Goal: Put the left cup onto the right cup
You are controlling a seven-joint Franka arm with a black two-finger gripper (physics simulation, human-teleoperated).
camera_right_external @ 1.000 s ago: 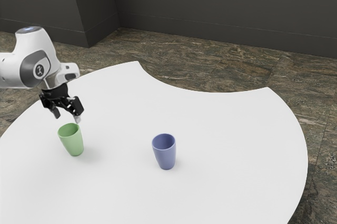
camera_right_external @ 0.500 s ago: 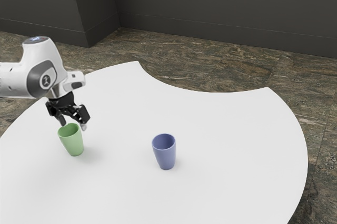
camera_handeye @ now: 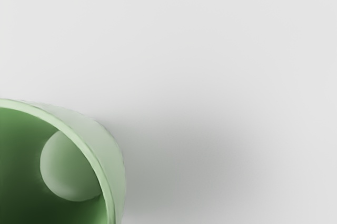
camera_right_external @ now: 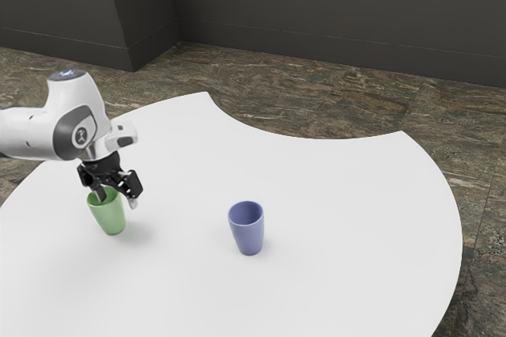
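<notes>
Across most of the scene, a white round desk (camera_right_external: 332, 195) with a scooped cut in its far edge, on a brown marbled floor (camera_right_external: 316, 92) below dark walls (camera_right_external: 316, 5). From the exterior view's left, a white arm (camera_right_external: 55, 127), bent down over that side of the desk. On the desk, upright and well apart: the left cup, green (camera_right_external: 108, 214), at the exterior view's left, directly under the hand; the right cup, blue (camera_right_external: 246, 228), near the desk's middle, standing alone. At the green cup's rim, the black fingers (camera_right_external: 133, 201), spread apart and released, clenched on nothing: one tip at or just inside the cup's mouth, the other outside its wall on the side toward the blue cup. Touching the rim or not: impossible to tell. From the wrist, just under the hand, the green cup's (camera_handeye: 108, 155) open mouth with its pale round bottom inside, and beyond it bare desk (camera_handeye: 210, 50) with the cup's soft shadow (camera_handeye: 200, 166).
</notes>
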